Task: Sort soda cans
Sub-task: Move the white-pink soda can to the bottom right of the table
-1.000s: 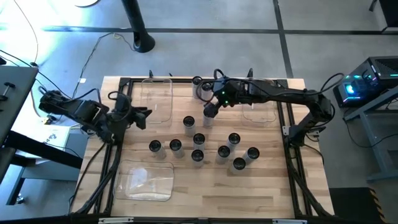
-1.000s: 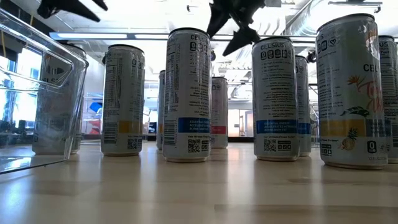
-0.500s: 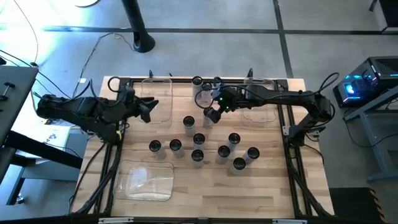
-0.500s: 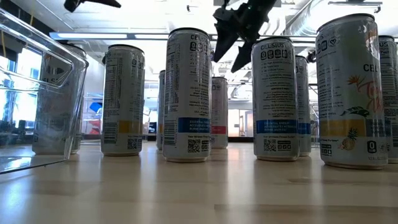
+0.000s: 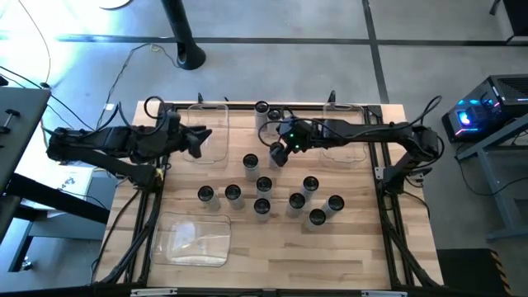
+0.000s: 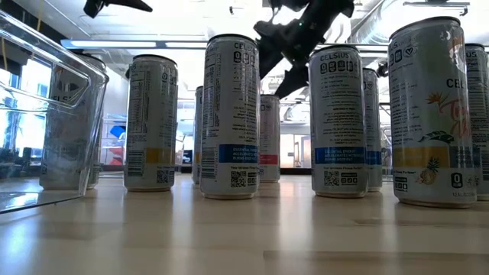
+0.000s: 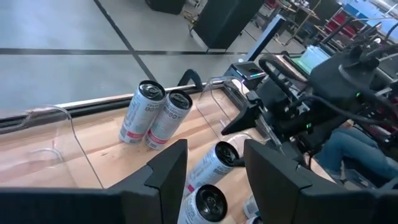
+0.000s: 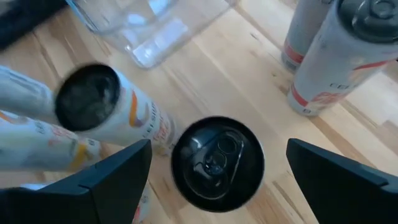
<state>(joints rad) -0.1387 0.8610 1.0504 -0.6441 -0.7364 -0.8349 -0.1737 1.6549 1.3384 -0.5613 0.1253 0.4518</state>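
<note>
Slim aluminium soda cans [image 5: 263, 185] stand upright in a loose cluster on the pale, straight-grained wooden table [image 5: 346, 247] — tall cylinders with silvery printed sides and dark round tops with pull tabs. Ten stand in the cluster, and two more with red bands [image 7: 151, 114] stand touching each other at the far edge.

The right gripper [image 5: 280, 154] hangs over the cluster's far side, its dark, blocky fingers [image 8: 118, 169] spread wide and grasping nothing. Directly between and below them is one can's glossy black top [image 8: 217, 163]. Just beside the fingers stands another can with orange markings [image 8: 115, 109], and beyond them a clear plastic bin [image 8: 146, 25] with rounded corners.

The left gripper [image 5: 196, 140] is raised above another transparent, rectangular bin [image 5: 206, 128] at the table's far left. Its matte black fingers [image 7: 165, 168] are parted with nothing held between them; two cans [image 7: 208, 186] show in the gap beyond them, and the red-banded pair further off.

A third clear bin [image 5: 196, 239] sits at the near left of the table, well apart from both sets of fingers. From table height, the near cans [image 6: 229, 114] show fine print, coloured bands and barcodes on smooth metal.
</note>
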